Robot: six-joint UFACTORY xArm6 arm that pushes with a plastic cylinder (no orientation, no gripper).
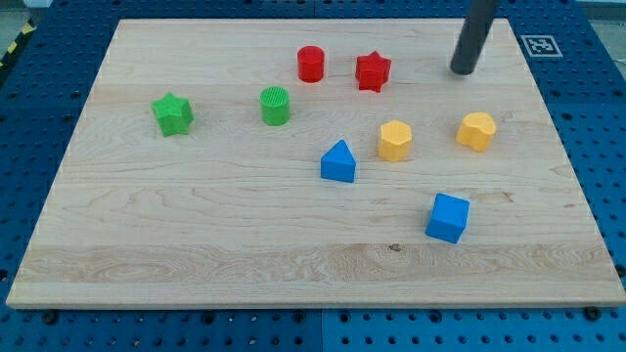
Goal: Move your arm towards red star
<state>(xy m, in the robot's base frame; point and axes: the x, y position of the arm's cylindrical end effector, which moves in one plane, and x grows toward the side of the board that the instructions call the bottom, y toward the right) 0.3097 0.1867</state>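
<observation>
Straight dark rod, my tip (462,70)

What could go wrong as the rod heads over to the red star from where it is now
My tip sits to the view's right of the red star, at about the same level. Two risks, both judgements:
1. Overshooting would shove the star leftward into the red cylinder, which stands close beside it.
2. Drifting toward the view's bottom could clip the yellow blocks below the path.
</observation>
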